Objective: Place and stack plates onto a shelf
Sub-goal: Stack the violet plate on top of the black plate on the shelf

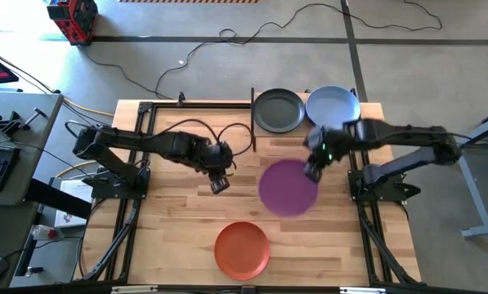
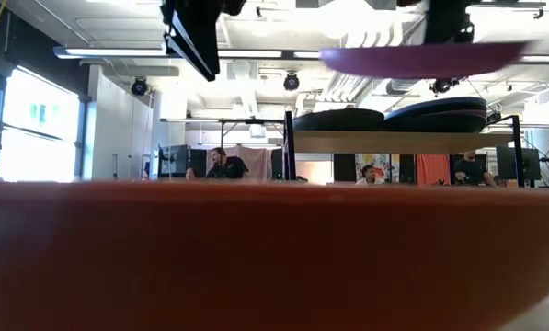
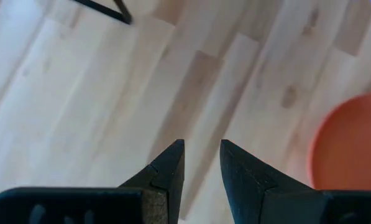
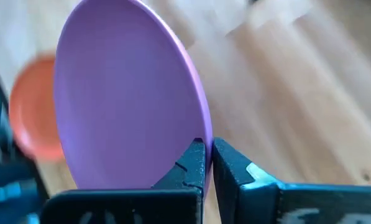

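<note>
My right gripper (image 1: pixel 312 169) is shut on a purple plate (image 1: pixel 288 187), carried in the air over the table's middle right; the low view shows that plate (image 2: pixel 421 58) level and high above the tabletop. On the shelf (image 2: pixel 398 142) at the far edge rest a dark grey plate and a light blue plate (image 1: pixel 333 105) stacked on another plate. An orange plate (image 1: pixel 242 250) lies flat on the table near the near edge. My left gripper (image 1: pixel 219 184) hovers empty over the table's middle, fingers slightly apart (image 3: pixel 202 152). My right gripper pinches the purple plate's rim (image 4: pixel 197 138) between its two fingers, at the plate's far right edge. The fingers come from the table's far right side. The plate is lifted clear and hangs roughly level in the air.
The shelf's black posts (image 1: pixel 252 118) stand at the table's far side. The orange plate (image 2: pixel 274 248) fills the low view's foreground. Bare wood lies between the arms. People sit in the room behind.
</note>
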`<state>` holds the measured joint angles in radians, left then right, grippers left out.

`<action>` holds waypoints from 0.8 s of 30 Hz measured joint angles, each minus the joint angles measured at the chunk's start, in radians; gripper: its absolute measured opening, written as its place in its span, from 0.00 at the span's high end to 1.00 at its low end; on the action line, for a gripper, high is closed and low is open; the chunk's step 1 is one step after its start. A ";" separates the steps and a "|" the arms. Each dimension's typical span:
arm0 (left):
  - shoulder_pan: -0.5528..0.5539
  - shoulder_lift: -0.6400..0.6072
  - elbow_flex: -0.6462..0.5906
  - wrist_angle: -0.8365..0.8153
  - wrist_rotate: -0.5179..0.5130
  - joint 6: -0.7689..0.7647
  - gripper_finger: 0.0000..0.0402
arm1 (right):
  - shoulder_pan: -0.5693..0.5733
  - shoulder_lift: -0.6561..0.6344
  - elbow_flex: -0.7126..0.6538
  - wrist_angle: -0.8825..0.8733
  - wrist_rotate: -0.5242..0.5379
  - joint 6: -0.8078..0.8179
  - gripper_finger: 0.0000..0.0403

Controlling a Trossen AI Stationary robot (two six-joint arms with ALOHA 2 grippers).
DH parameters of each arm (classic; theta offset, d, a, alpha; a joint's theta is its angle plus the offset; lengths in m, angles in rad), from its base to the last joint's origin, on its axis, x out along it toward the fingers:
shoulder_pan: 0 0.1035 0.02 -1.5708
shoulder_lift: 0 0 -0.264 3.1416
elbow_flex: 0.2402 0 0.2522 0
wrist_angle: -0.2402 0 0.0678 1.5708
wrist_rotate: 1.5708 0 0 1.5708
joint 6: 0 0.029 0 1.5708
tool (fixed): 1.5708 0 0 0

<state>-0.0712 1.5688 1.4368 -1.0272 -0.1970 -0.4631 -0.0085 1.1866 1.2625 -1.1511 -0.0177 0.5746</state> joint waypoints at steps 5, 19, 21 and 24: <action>0.080 0.000 0.000 0.001 0.000 0.095 0.78 | -0.214 -0.030 -0.001 0.067 -0.003 -0.055 1.00; 0.239 0.000 0.000 0.002 0.000 0.297 0.78 | -0.662 -0.036 -0.001 0.418 0.009 -0.034 1.00; 0.251 0.000 0.000 0.002 0.000 0.316 0.78 | -0.709 -0.036 -0.001 0.437 0.030 0.002 1.00; 0.264 0.000 0.000 0.002 0.000 0.357 0.78 | -0.778 -0.035 -0.001 0.456 0.036 0.067 1.00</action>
<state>0.1926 1.5688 1.4368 -1.0256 -0.1974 -0.1060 -0.7863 1.1515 1.2617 -0.6955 0.0187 0.6413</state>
